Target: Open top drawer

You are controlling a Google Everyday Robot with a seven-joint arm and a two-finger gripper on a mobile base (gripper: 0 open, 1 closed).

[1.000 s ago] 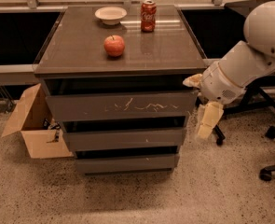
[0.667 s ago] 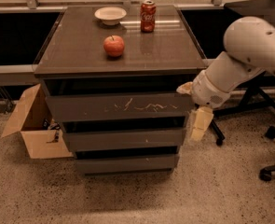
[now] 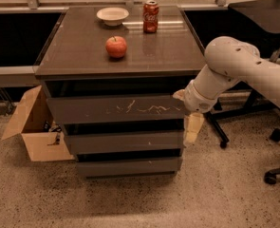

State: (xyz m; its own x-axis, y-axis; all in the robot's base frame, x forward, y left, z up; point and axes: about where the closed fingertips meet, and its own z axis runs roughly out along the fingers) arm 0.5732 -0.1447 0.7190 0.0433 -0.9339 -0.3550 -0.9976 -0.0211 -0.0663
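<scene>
The top drawer (image 3: 106, 110) is the widest and tallest of three grey-brown fronts, with pale squiggly scratches across its middle. It sits under the cabinet top and looks pushed in. My gripper (image 3: 187, 112) is at the drawer's right end. It is open, with one pale finger (image 3: 179, 95) at the front's upper right corner and the other finger (image 3: 193, 128) hanging down beside the middle drawer (image 3: 123, 142). The white arm (image 3: 234, 65) reaches in from the right.
On the cabinet top (image 3: 82, 56) stand a red apple (image 3: 116, 46), a red soda can (image 3: 150, 16) and a white bowl (image 3: 112, 15). An open cardboard box (image 3: 32, 127) sits on the floor to the left. Office chair bases (image 3: 277, 141) are to the right.
The arm has swung left, bringing the gripper from beside the cabinet down to the right end of the top drawer. The drawer has not visibly moved.
</scene>
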